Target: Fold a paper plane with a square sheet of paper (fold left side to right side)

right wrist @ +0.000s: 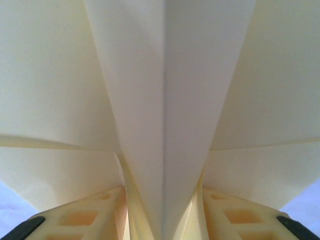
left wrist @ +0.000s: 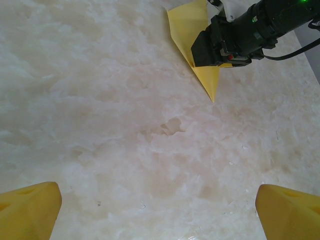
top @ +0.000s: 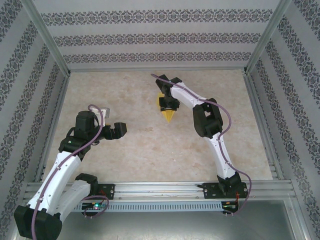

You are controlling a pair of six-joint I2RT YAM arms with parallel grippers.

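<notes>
Marbled beige stone pattern covers the table (top: 125, 165), boxed in by walls (top: 150, 40) papered with dark floral bands. The paper plane (top: 168, 116) lies on the far half of the surface, a narrow pale-yellow dart whose pointed nose aims toward the arm bases.

Directly above the plane's wider tail end sits the right gripper (top: 167, 103), reaching down onto it. From the right wrist camera, the plane (right wrist: 165, 100) rises as a sharp centre crease with a flap spreading to each side. That crease runs down between the two yellow fingers (right wrist: 75, 220) of the right gripper (right wrist: 162, 225), whose jaws are part open around the fold, not clamped shut on the paper.

The left gripper (top: 121, 130) hovers well apart from the plane, to its left and nearer the bases. Its wrist camera looks across bare table toward the plane (left wrist: 187, 25), whose nose pokes out from under the black body of the other arm. The left gripper's (left wrist: 160, 210) jaws stand wide apart with nothing between them.
</notes>
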